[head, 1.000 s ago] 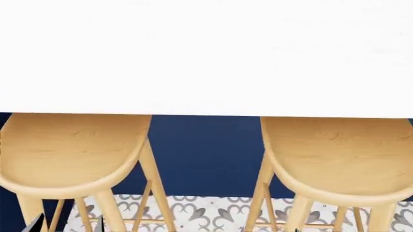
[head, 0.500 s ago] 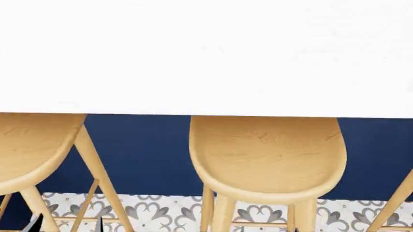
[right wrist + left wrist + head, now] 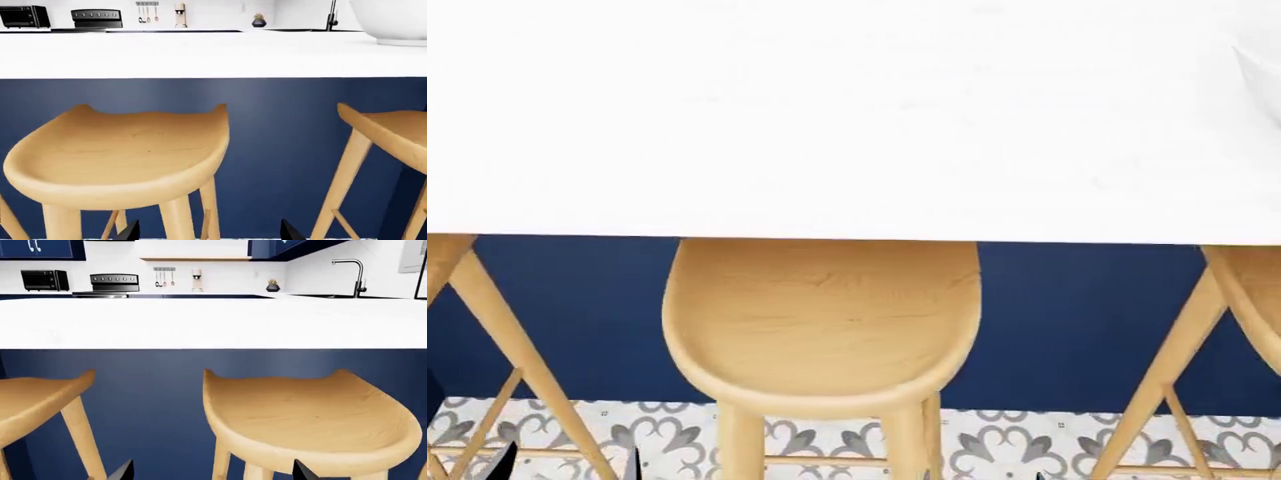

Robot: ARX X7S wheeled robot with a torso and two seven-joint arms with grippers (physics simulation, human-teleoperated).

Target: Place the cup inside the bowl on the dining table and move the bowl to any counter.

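Facing the desk (image 3: 827, 120) across a stool (image 3: 822, 325), too low and far back to reach. Bowl (image 3: 393, 20) standing near the desk's right end; cup nowhere visible. Both grippers spread and empty, only fingertips (image 3: 125, 472) and (image 3: 131, 231) showing.

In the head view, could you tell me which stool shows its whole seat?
The middle stool: its whole seat is in frame, while the ones at the left and right edges are cut off.
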